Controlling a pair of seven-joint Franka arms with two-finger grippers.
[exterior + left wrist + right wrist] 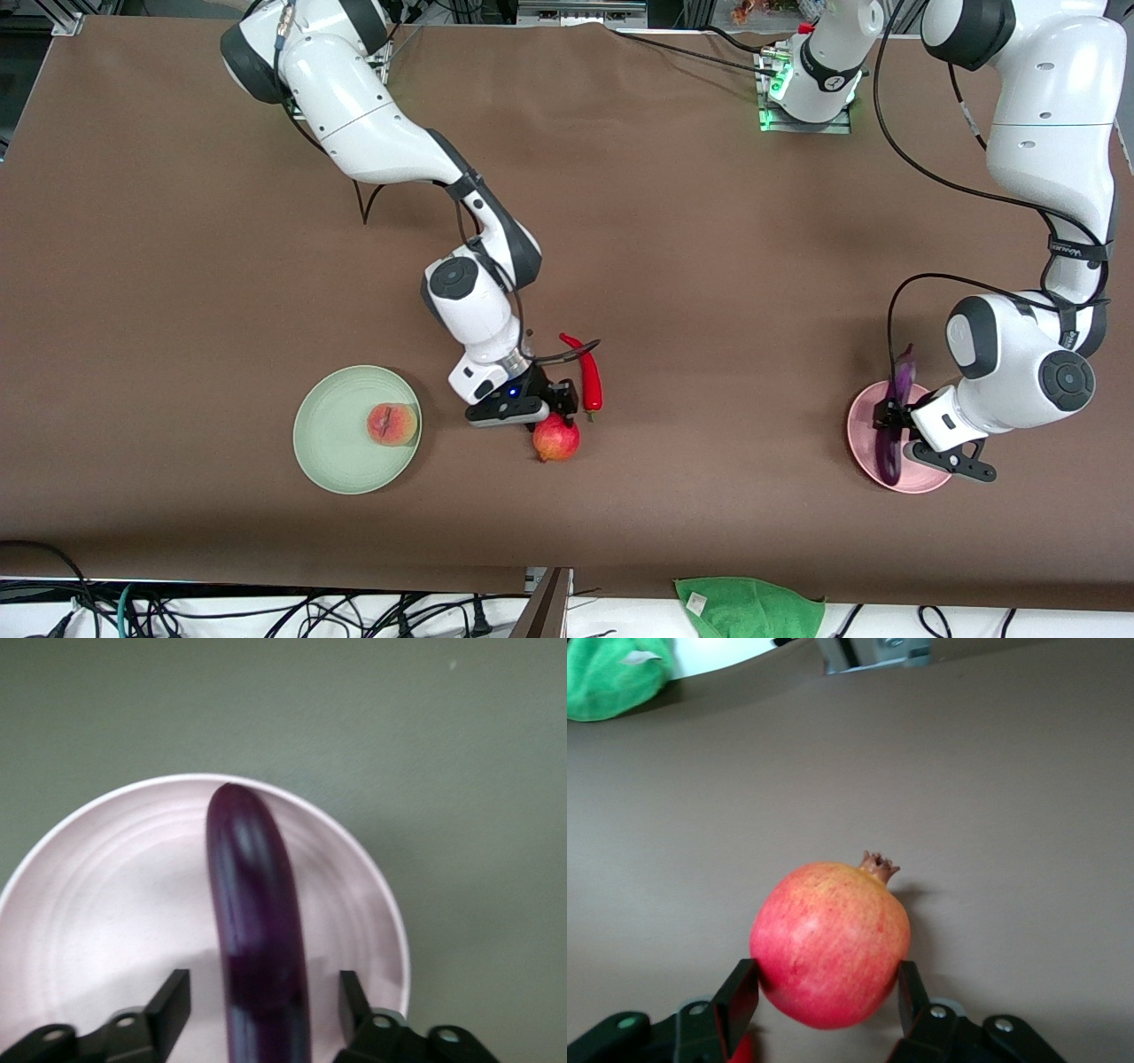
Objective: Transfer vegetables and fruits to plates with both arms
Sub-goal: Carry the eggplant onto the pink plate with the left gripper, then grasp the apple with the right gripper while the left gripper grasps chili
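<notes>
My right gripper (558, 416) is down at the table, with a finger touching each side of the red pomegranate (556, 439), which rests on the table. In the right wrist view the pomegranate (830, 943) fills the gap between the fingers (741, 997). The red chili pepper (590, 379) lies just beside that gripper, farther from the front camera. The peach (392, 424) sits on the mint green plate (332, 443). My left gripper (890, 427) is open over the pink plate (921, 478), astride the purple eggplant (257, 921), which lies on that plate (106, 895) with a gap at each finger.
A bright green cloth (749, 607) lies at the table's front edge, nearest the front camera. Black cables run along that edge. The brown table top (709, 266) is bare between the two arms.
</notes>
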